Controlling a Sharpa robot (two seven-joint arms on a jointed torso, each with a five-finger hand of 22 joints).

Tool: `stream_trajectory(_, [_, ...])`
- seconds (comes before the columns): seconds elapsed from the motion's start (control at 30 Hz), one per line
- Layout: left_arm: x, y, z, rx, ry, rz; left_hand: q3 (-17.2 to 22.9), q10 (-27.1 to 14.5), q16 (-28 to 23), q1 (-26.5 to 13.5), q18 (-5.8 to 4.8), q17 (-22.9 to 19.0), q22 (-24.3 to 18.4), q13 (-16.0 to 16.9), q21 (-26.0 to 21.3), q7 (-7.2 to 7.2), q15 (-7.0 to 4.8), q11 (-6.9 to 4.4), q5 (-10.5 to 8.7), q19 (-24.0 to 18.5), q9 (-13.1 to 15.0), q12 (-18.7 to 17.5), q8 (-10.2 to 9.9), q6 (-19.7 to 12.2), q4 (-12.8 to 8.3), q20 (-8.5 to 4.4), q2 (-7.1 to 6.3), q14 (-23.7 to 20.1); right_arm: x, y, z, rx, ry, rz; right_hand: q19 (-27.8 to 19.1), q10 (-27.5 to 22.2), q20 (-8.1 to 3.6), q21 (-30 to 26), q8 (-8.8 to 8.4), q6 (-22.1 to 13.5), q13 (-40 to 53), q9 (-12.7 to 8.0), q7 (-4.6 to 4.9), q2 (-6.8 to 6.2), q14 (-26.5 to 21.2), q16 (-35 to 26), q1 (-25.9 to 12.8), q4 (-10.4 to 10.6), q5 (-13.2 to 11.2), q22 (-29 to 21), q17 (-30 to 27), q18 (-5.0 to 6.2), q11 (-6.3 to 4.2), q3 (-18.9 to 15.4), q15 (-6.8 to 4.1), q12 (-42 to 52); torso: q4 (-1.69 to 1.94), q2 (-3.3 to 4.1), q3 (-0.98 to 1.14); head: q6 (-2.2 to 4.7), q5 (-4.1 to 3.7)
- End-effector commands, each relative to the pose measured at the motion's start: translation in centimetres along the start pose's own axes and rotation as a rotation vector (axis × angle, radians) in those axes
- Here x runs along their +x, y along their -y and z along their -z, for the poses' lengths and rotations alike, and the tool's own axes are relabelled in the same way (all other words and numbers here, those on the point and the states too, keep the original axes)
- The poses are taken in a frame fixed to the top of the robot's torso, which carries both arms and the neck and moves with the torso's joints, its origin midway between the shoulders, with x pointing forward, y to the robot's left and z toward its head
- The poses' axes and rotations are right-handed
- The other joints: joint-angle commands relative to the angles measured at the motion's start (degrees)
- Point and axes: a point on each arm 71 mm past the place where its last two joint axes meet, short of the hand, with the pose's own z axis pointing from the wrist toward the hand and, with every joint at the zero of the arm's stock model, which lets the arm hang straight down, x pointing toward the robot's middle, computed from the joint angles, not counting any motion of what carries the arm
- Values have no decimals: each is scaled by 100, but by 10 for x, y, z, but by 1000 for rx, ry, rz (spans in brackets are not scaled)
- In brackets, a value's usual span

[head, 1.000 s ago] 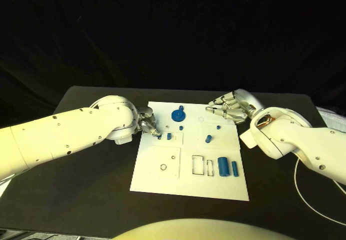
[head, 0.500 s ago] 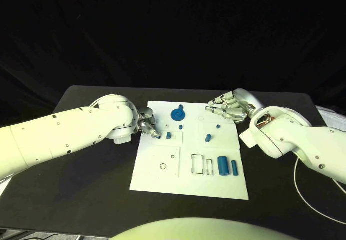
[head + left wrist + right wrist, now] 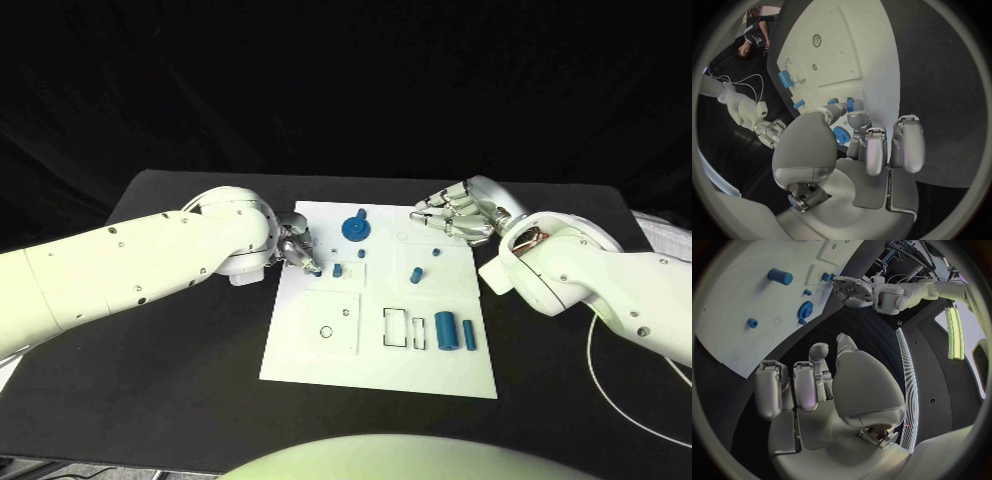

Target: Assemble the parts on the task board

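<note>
The white task board (image 3: 325, 350) lies in the middle of the black table. A blue gear (image 3: 355, 231) stands near its far edge, with small blue pegs (image 3: 415, 276) behind two blue cylinders (image 3: 446, 331) at the right. My left hand (image 3: 299, 250) hovers over the board's left edge; thumb and a finger pinch a small blue part (image 3: 319, 269), seen at the fingertips as the blue part (image 3: 850, 104). My right hand (image 3: 454, 215) is at the board's far right corner, fingers loosely apart and holding nothing; the right hand (image 3: 811, 385) faces the gear (image 3: 805, 308).
Rectangular outlines (image 3: 395, 330) and a small ring (image 3: 327, 333) mark the board's near half. Black table (image 3: 173, 380) surrounds the board on all sides. A white cable (image 3: 613, 390) runs along the table's right side.
</note>
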Motion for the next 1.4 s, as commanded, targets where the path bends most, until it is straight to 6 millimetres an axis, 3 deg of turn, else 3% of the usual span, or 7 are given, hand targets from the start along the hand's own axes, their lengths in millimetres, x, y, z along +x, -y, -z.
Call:
stream_trajectory(0.03, [8, 3, -3, -10, -69, -10, 788, 29, 17, -79, -36, 1509, 585, -17, -29, -6, -31, 16, 13, 67, -24, 3, 4, 52, -785, -17, 54, 604, 2, -1, 0, -8, -14, 2, -47, -33, 2, -19, 20, 17, -5, 6, 8, 50, 258, -35, 15, -15, 17, -1, -6, 91, -10, -32, -16, -20, -9, 4, -3, 3, -10])
stream_trajectory(0.47, [10, 1, -8, -49, -126, -12, 359, 155, 17, -512, -48, 1509, 638, 203, -5, -78, -51, -25, -17, 88, -103, 162, -65, 231, -561, -26, 159, 604, 2, -2, 0, -10, -14, 2, -48, -32, 2, -20, 21, 17, -4, 6, 8, 57, 258, -39, 16, -13, 21, -3, -10, 91, -10, -35, -16, -16, -4, -2, 4, -14, -38])
stream_trajectory(0.73, [5, 1, -10, -68, -77, 20, -192, 251, 17, -731, -82, 1509, 762, 289, 105, -133, -86, -69, -28, 168, -193, 216, -156, 433, -381, -58, 210, 604, 3, -2, 0, -11, -13, 1, -49, -31, 2, -22, 22, 20, -9, 6, 8, 69, 257, -44, 1, -4, -5, -4, -14, 91, -9, -54, -16, -16, -7, 5, 5, -14, -54])
stream_trajectory(1.4, [6, 9, -12, -55, -80, 25, -385, 291, 17, -742, -97, 1509, 816, 343, 153, -152, -98, -83, -23, 202, -232, 246, -204, 505, -335, -73, 256, 604, 3, -3, 0, -12, -16, 1, -50, -31, 2, -23, 22, 21, -10, 7, 8, 75, 257, -46, -5, -1, -16, -6, -16, 92, -8, -61, -16, -14, 0, 1, 0, -29, -89])
